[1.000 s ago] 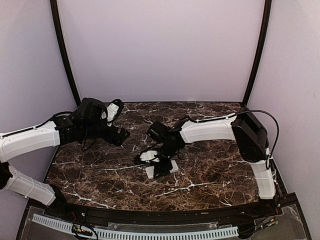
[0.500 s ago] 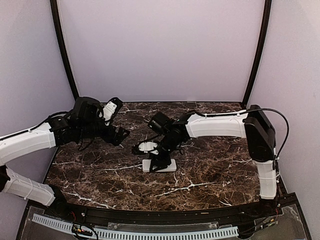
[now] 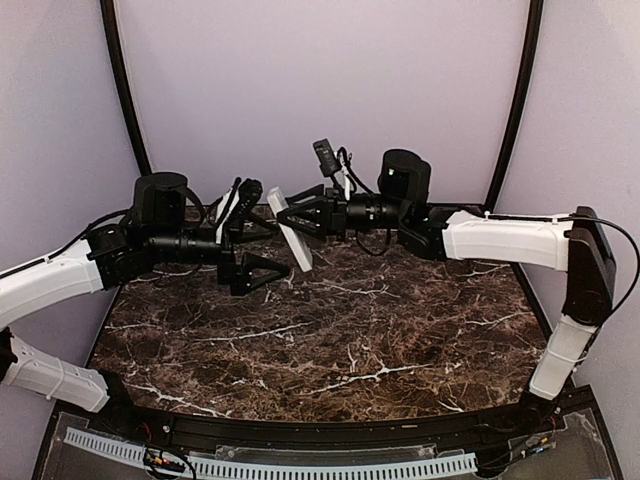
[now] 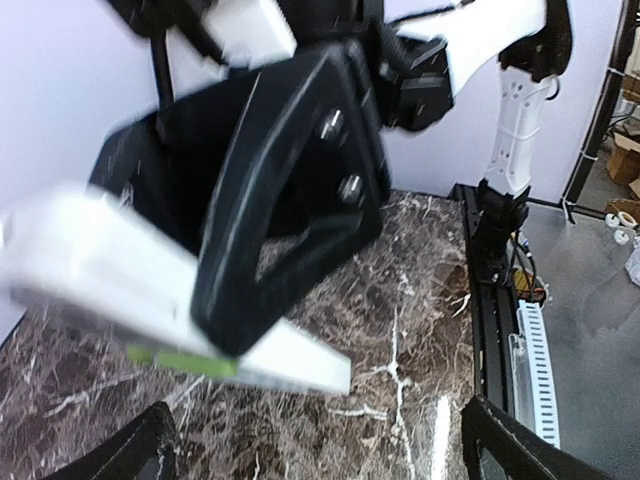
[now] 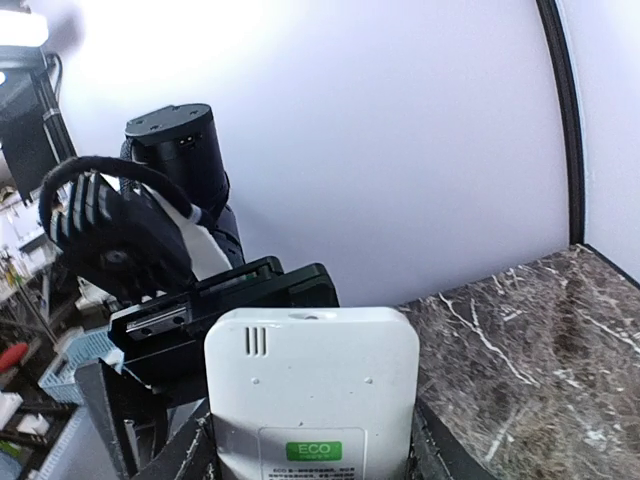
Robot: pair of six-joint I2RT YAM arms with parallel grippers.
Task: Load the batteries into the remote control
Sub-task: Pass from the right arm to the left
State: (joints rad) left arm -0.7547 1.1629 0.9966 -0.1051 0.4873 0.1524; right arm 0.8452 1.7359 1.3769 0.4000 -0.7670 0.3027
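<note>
The white remote control point(image 3: 292, 232) hangs tilted in the air above the back of the table. My right gripper point(image 3: 308, 217) is shut on its sides. In the right wrist view its plain back with a green ECO label point(image 5: 312, 390) fills the space between the right gripper's point(image 5: 312, 455) jaws. My left gripper point(image 3: 272, 252) stands open just left of the remote, its jaws pointing at it and empty. In the left wrist view the remote point(image 4: 100, 275) is a blurred white slab above the left gripper point(image 4: 320, 450). The batteries are out of view.
The dark marble table point(image 3: 350, 330) lies below both raised arms. Lilac walls with black posts point(image 3: 515, 100) close in the back and sides. A white slotted cable tray point(image 3: 270, 465) runs along the near edge.
My right gripper closed on the remote on the table and lifted it up and to the back left. The left arm rose and turned its open gripper toward the remote.
</note>
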